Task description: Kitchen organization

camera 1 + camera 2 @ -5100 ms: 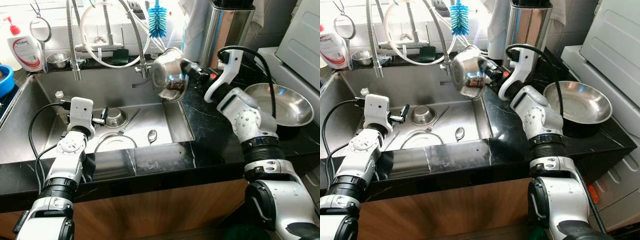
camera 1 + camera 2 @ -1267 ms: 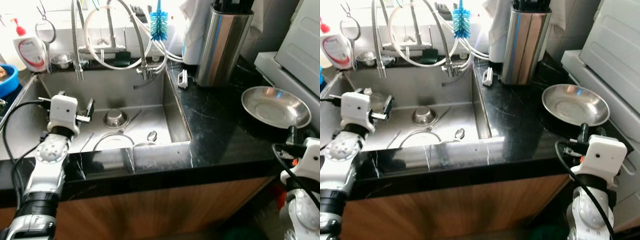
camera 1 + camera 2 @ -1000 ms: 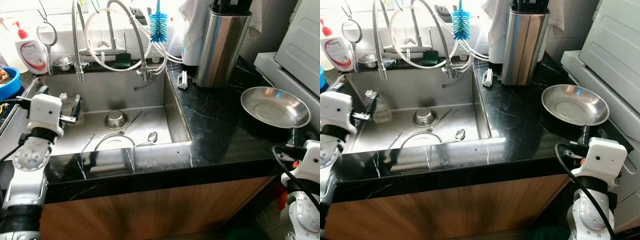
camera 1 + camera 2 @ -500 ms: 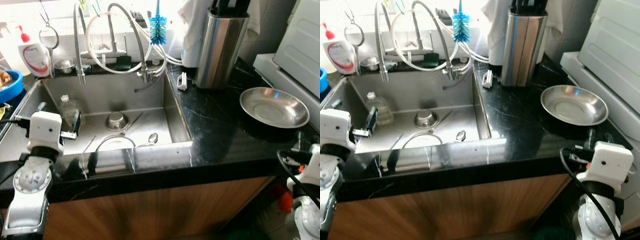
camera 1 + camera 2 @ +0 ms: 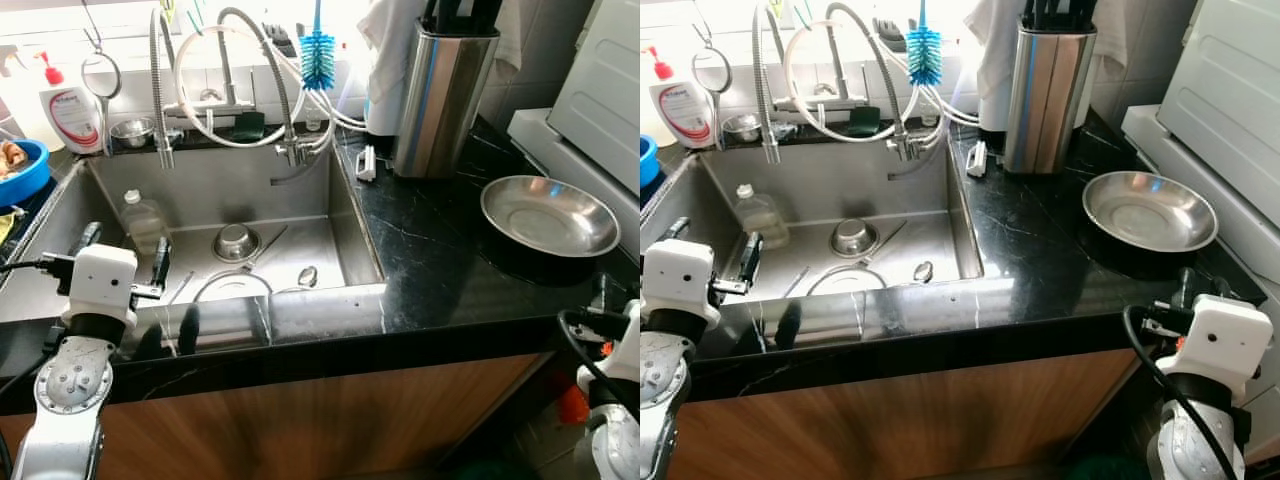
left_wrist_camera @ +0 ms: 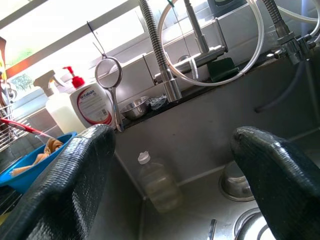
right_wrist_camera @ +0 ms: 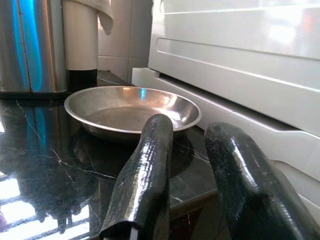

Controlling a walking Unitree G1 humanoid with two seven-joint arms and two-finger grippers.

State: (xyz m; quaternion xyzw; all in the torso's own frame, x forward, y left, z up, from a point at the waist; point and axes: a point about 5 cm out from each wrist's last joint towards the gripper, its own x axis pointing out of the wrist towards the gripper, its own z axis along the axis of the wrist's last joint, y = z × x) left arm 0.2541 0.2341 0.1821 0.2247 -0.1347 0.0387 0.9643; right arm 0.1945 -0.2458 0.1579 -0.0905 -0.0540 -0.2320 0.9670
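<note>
Home kitchen, steel sink (image 5: 345, 215), black marble counter (image 5: 440, 260), knife block (image 5: 440, 95)

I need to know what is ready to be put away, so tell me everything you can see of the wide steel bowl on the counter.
The steel bowl is wide, shallow and round, of shiny bare metal with a thin rolled rim. It sits upright and empty on the black marbled counter, right of the sink and beside a white appliance. Nothing holds it; the right end effector sits at the counter's edge, short of it.
</note>
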